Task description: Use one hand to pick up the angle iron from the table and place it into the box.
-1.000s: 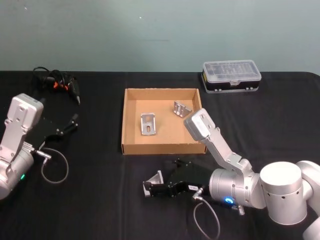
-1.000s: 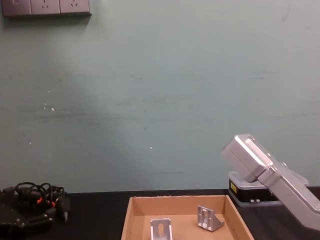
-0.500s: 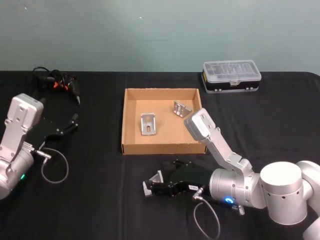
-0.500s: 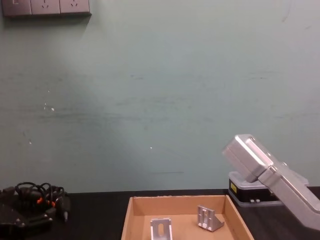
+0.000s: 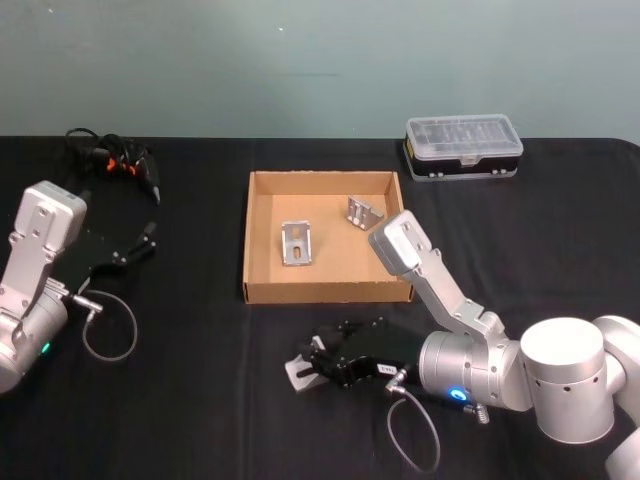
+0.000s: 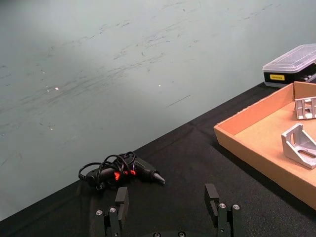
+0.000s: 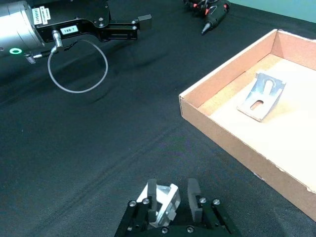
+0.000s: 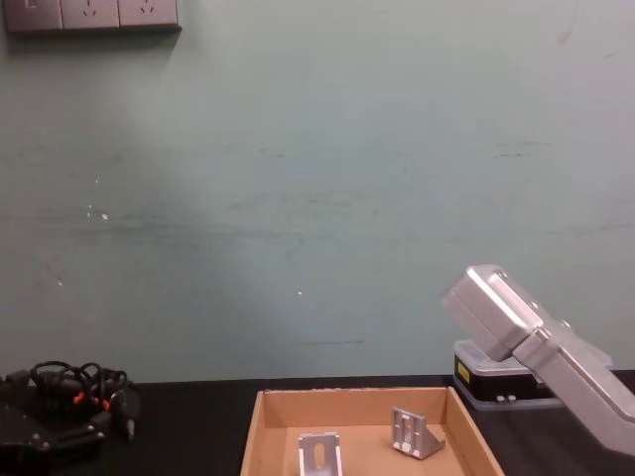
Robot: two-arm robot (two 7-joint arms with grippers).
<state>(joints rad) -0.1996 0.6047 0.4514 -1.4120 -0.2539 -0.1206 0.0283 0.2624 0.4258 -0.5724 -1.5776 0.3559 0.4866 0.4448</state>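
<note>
Angle iron [image 5: 297, 372] lies on the desk [image 5: 200, 340], between the right gripper's [image 5: 318, 362] parted fingers.
One finger touches it, the other stands just clear. The box [image 5: 325, 293] just beyond holds two more angle irons [image 5: 299, 244]. The left gripper [image 5: 148, 244] rests far left, fingers spread.

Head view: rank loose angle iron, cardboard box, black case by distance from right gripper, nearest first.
1. Loose angle iron: between the fingers of the right gripper, front centre.
2. Cardboard box: just beyond it, centre.
3. Black case: far back, to the right.
</note>
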